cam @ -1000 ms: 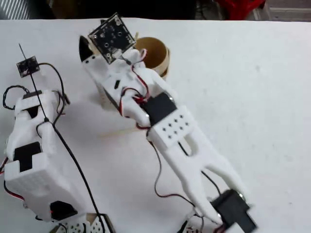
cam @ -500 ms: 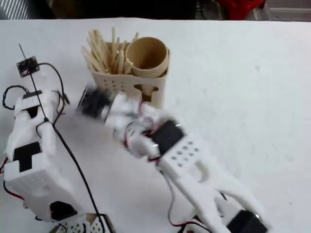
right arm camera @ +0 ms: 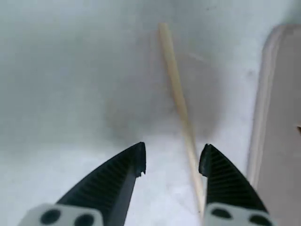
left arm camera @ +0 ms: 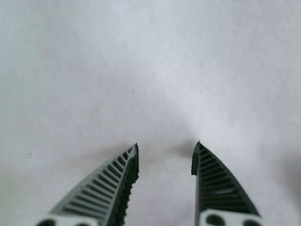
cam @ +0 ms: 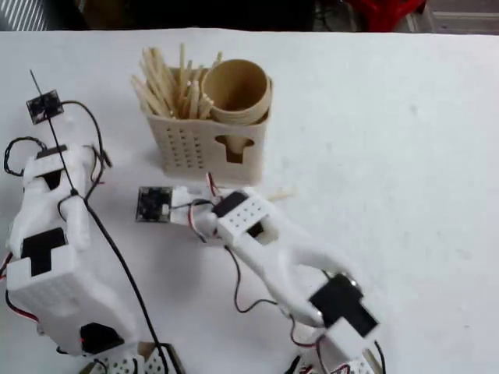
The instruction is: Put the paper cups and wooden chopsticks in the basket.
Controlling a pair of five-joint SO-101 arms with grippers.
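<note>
While the left arm (cam: pixel 51 226) sits folded near the desk's (cam: pixel 405 156) left edge, its left gripper (left arm camera: pixel 165 148) hangs spread over the bare surface. The right arm (cam: pixel 273 249) is bent low, elbow toward the near edge. The right gripper (right arm camera: pixel 171 153) is parted just above the desk, and a loose chopstick (right arm camera: pixel 176 94) lies flat in its gap, close to one jaw. Just beyond stands the basket (cam: pixel 195 144), holding the chopsticks (cam: pixel 168 86) upright and the stacked paper cups (cam: pixel 240 92). A second ago this arm stretched out over the basket; it has since pulled back and dropped in front of it. The left arm has not shifted.
</note>
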